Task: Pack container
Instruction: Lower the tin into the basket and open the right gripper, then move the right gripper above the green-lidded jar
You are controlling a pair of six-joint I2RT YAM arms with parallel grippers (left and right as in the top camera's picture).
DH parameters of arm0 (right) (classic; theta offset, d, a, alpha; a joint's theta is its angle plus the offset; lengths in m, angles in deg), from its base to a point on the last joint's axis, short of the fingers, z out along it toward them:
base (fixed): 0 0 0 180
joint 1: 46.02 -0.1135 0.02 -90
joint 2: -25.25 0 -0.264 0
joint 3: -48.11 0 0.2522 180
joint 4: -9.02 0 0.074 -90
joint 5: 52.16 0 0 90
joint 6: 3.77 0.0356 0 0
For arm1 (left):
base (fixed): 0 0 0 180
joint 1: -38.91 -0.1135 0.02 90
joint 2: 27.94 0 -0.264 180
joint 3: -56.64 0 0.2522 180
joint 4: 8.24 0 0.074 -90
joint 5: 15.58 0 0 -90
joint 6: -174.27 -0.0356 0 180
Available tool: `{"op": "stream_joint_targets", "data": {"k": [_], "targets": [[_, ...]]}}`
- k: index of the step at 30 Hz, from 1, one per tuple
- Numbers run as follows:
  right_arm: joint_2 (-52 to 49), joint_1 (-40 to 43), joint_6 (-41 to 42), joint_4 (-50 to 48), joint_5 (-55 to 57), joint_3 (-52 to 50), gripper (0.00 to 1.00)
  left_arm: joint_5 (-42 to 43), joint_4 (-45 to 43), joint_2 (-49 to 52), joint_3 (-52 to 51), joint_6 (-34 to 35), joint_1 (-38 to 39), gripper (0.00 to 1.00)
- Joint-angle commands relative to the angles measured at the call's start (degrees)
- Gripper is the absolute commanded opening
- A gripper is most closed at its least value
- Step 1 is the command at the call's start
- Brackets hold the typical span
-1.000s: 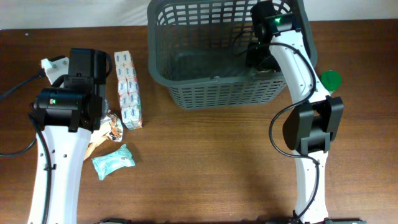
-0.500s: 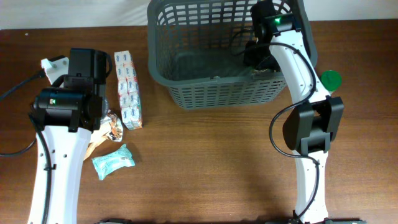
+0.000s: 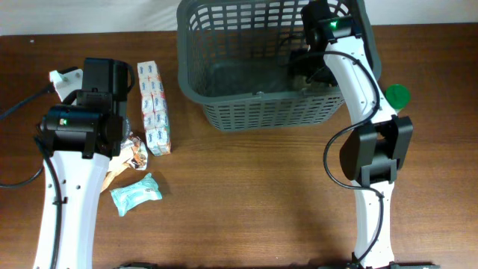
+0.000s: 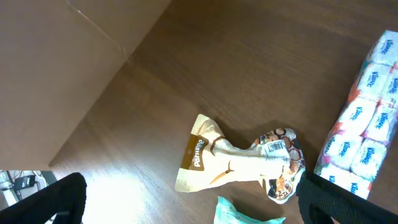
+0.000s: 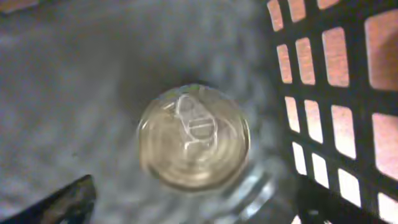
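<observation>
Looking down from above, the big dark grey basket (image 3: pixel 261 112) sits at the far side of the brown table (image 3: pixel 246 194), a bit to the right of the middle. The right arm reaches over its rim, and the right gripper (image 3: pixel 307 66) is down inside, near the right wall. From up there it is only a dark lump, so you cannot see how its fingers stand.

The right wrist view shows more. Two dark fingers (image 5: pixel 65 202) poke in at the bottom corners, cut off by the edge. They are spread far apart. Between them a round metal can (image 5: pixel 194 137) stands on the basket floor, seen from the top with its pull tab. It is blurry, and nothing is touching it.

A green round thing (image 3: pixel 397 95) lies just right of the basket, partly hidden behind the arm.

On the left, the arm covers the left gripper (image 4: pixel 191 180) from above. Its own camera shows both fingers spread wide, with only their tips in view and nothing held. Below it lie a twisted brown and cream snack bag (image 4: pixel 236 162), a row of tissue packs (image 4: pixel 364 124) cut off at the right, and a corner of a teal packet (image 4: pixel 239 213) at the bottom edge. A pale brown flat thing (image 4: pixel 62 62) fills the top left; I cannot tell what it is.
</observation>
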Motion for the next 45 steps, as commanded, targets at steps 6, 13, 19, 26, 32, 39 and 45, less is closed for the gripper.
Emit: {"op": "stream_joint_targets", "data": {"k": [6, 13, 19, 26, 32, 39, 45], "targets": [[0.87, -0.26, -1.07, -0.24, -0.74, 0.13, 0.99, 0.59, -0.09, 0.15, 0.2, -0.09, -0.37, 1.0], [2.47, -0.26, -8.17, 0.98, -7.74, 11.8, 0.99, 0.59, -0.09, 0.15, 0.2, -0.09, -0.39, 1.0], [5.11, -0.2, -8.28, 5.64, -8.26, 33.48, 0.99, 0.59, -0.09, 0.15, 0.2, -0.09, -0.39, 1.0], [13.44, 2.54, -7.93, 12.98, 8.39, 44.17, 0.99, 0.59, -0.09, 0.15, 0.2, -0.09, -0.39, 1.0], [20.0, 9.18, -8.15, 23.15, 14.82, 44.19, 0.99, 0.59, -0.09, 0.15, 0.2, -0.09, -0.39, 1.0], [24.11, 13.51, -13.38, 23.04, 5.88, 42.8, 0.99, 0.59, -0.09, 0.15, 0.2, -0.09, -0.39, 1.0], [20.22, 19.91, -3.17, 20.2, 7.56, 40.41, 0.99, 0.59, -0.09, 0.15, 0.2, -0.09, -0.39, 1.0]]}}
